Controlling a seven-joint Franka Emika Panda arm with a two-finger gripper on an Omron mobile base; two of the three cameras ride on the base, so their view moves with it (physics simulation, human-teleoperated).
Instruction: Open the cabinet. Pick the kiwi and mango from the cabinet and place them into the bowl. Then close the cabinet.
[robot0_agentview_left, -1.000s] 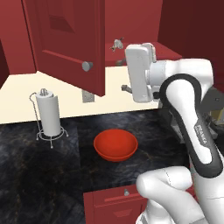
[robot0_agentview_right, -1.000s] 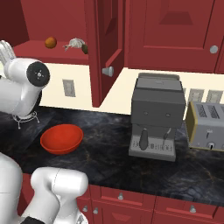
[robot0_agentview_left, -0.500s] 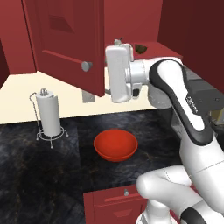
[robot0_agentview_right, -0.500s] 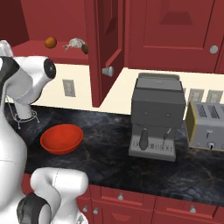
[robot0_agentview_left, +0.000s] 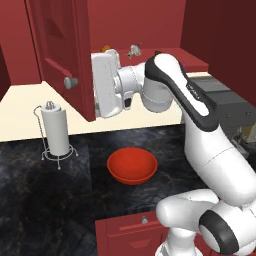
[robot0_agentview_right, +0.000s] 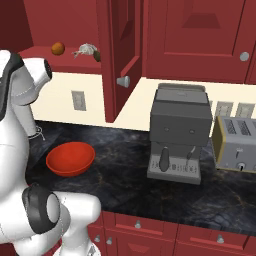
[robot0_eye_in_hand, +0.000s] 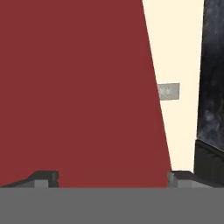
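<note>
red cabinet (robot0_agentview_right: 117, 55) door stands swung out toward the room; gripper (robot0_eye_in_hand: 111, 177) spread, holding nothing.

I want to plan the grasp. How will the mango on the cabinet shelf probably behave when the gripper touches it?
The mango looks small, round and smooth, so it may roll along the shelf if nudged. It probably is light and fits between the open gripper fingers. Its glossy skin could slip.

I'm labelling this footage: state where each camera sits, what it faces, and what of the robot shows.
Left base view: behind the arm's left, facing the open cabinet door, bowl, paper towels; arm at right.
Right base view: behind its right, facing coffee machine, toaster; arm at left.
Hand view: faces the door; fingertips wide apart.
Both base views share bowl.
</note>
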